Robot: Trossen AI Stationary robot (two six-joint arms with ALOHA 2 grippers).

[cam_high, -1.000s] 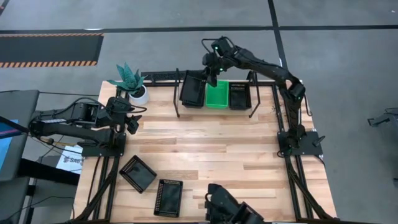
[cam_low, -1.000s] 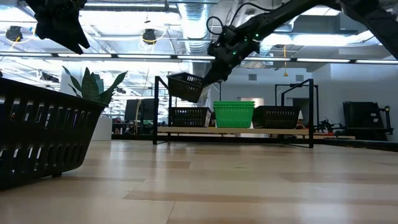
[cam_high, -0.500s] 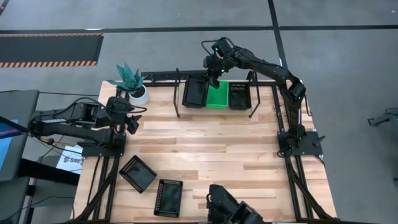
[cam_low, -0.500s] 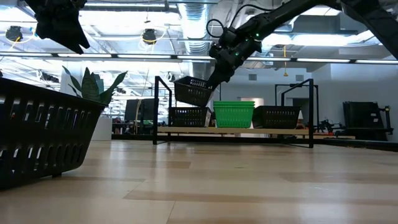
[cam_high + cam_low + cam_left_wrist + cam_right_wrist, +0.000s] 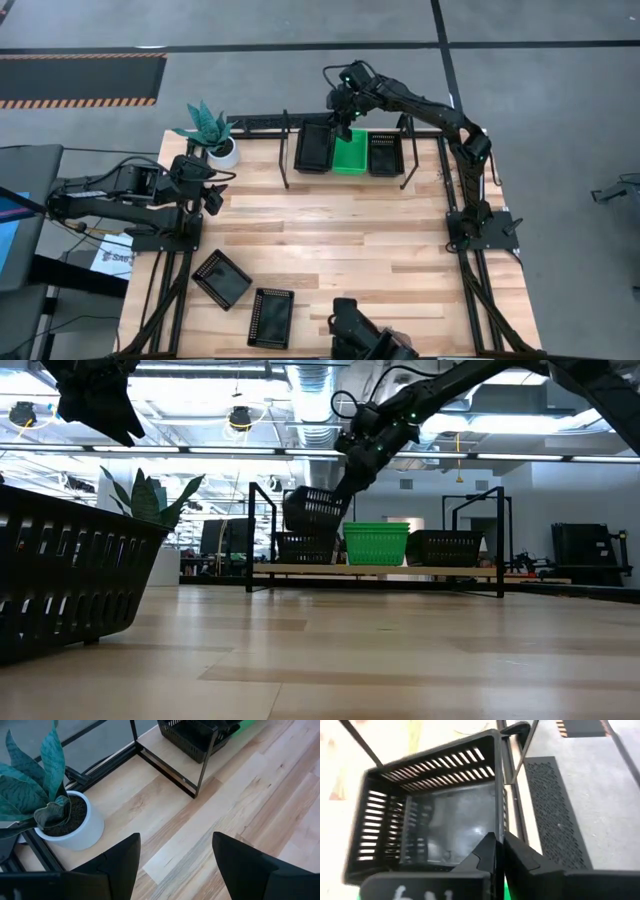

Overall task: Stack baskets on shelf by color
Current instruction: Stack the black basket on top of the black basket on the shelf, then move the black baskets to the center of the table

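Note:
My right gripper (image 5: 343, 122) reaches over the shelf (image 5: 286, 150) at the table's far edge, starting to open on a black basket (image 5: 313, 147). In the low view this basket (image 5: 315, 510) hangs nearly level just above another black basket (image 5: 305, 546) in the shelf's left bay. A green basket (image 5: 350, 153) stands in the middle bay and a black basket (image 5: 385, 153) in the right one. Two more black baskets (image 5: 222, 278) (image 5: 271, 317) lie flat near the table's near edge. My left gripper (image 5: 175, 865) waits open at the table's left side. My right gripper holds the black basket by the rim of its short far wall, near the corner by the green basket. One finger (image 5: 482, 852) is inside the basket and one (image 5: 520, 855) outside, coming from above and pointing down. The basket is lifted, open side up.
A white-potted teal plant (image 5: 210, 130) stands at the far left corner, close to my left gripper (image 5: 210, 196). The shelf's upright posts (image 5: 205, 760) frame the bays. A black basket (image 5: 70, 580) looms close in the low view. Bare wood lies mid-table.
My right gripper has carried the black basket a little toward the table's right and down over the shelf's left bay. The basket was tipped a second ago and now hangs nearly level, lower, close above the black basket there. The gripper has started to open on it.

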